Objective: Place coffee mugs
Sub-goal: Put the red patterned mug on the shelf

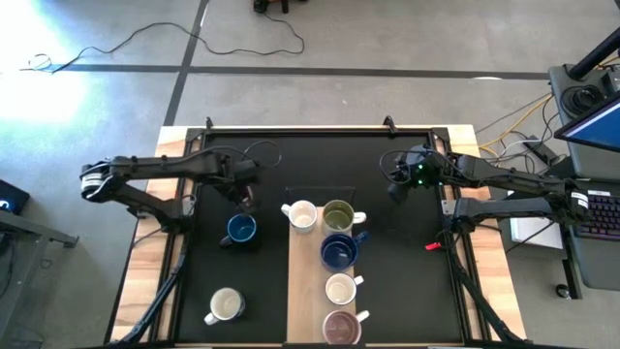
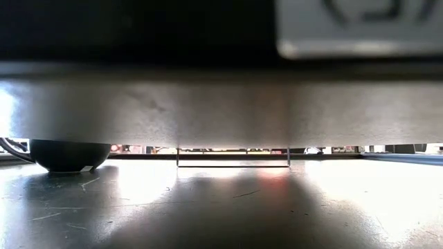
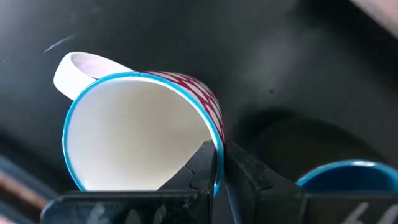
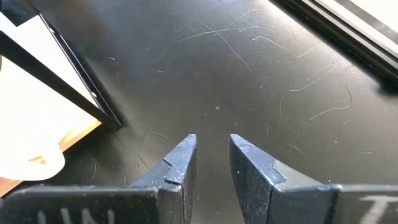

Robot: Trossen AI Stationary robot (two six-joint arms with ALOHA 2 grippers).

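My left gripper is shut on a pink-patterned mug with a light-blue rim and a white handle. In the high view this gripper stands over the mat just beyond a dark blue mug, and it hides the patterned mug. That blue mug's rim shows beside the fingers. On the wooden board stand a white mug, an olive mug, a dark blue mug, a white mug and a maroon-lined mug. My right gripper is open over bare mat. My left gripper pinches the patterned mug's rim on the side opposite the handle. One finger is inside the mug and the other outside on the patterned wall. The fingers come from above, pointing down. Whether its base rests on the mat does not show.
Another white mug stands on the black mat near the left front corner. A raised black frame borders the mat. Bare mat lies right of the board. The low view is mostly blocked; a dark rounded thing sits at its left.
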